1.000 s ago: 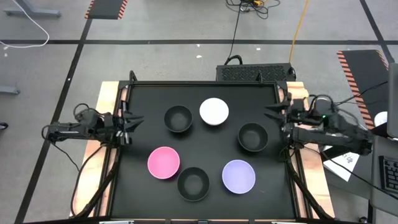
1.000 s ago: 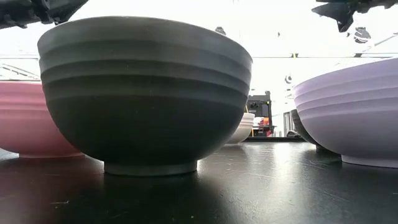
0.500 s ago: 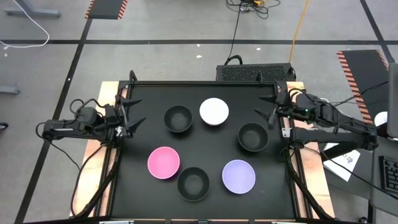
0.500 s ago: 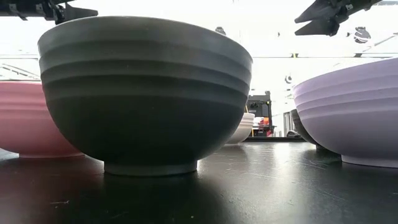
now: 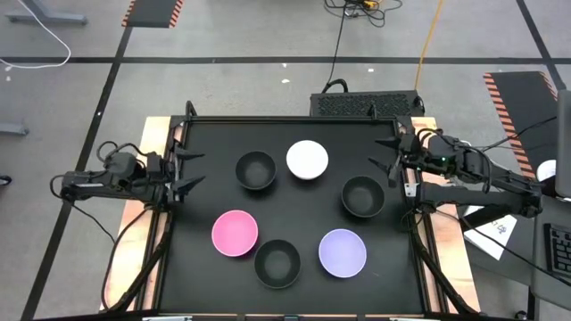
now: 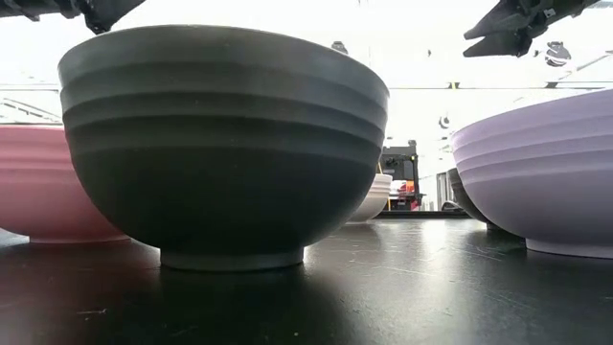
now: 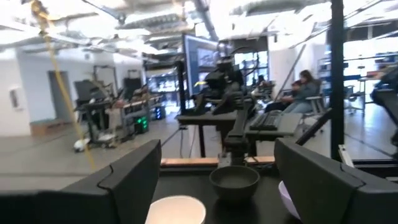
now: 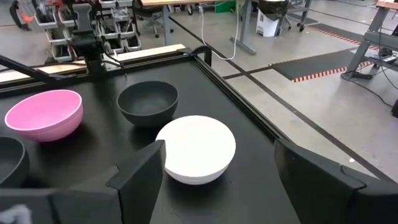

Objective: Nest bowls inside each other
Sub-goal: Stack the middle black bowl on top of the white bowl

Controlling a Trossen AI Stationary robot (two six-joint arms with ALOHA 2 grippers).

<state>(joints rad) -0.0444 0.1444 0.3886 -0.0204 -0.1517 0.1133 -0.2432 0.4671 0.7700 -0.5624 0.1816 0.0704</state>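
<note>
**Both pincers spread, bowls not yet touched**

Since a second ago both arms have opened up. The left pincer point(image 5: 185, 169) was nearly closed at the worktop's point(image 5: 203, 143) left edge; its fingers now stand wide apart, nothing between them. The right pincer point(image 5: 390, 156) has done the same at the right edge and has shifted slightly toward the far side of the worktop. Both are released and empty.

The bowls have not moved over that second. All six show from above:
- black bowl point(image 5: 255, 169) at the far side, left of centre
- white bowl point(image 5: 307, 160) just beside it, close but apart
- second black bowl point(image 5: 362, 196) nearest the right pincer
- pink bowl point(image 5: 235, 232) toward the near left
- third black bowl point(image 5: 277, 263) at the near edge, between the pink one and the purple bowl point(image 5: 343, 252)
- purple bowl toward the near right

Judgement: the task is at its start, no bowl sits inside another. The opening reads as readying for a first grasp. The right pincer's camera faces the white bowl, so that is a likely first target.
</note>
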